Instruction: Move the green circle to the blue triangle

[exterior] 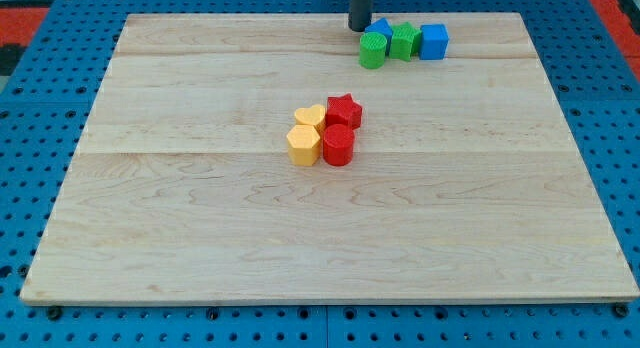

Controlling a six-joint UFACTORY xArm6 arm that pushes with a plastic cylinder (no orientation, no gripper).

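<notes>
The green circle lies near the view's top, right of centre, touching the blue triangle just behind it. A green star-like block and a blue cube sit in a row to its right. My tip is just left of the blue triangle and above-left of the green circle, close to both.
A cluster in the board's middle holds a yellow heart, a yellow hexagon, a red star and a red cylinder. The wooden board lies on a blue perforated table.
</notes>
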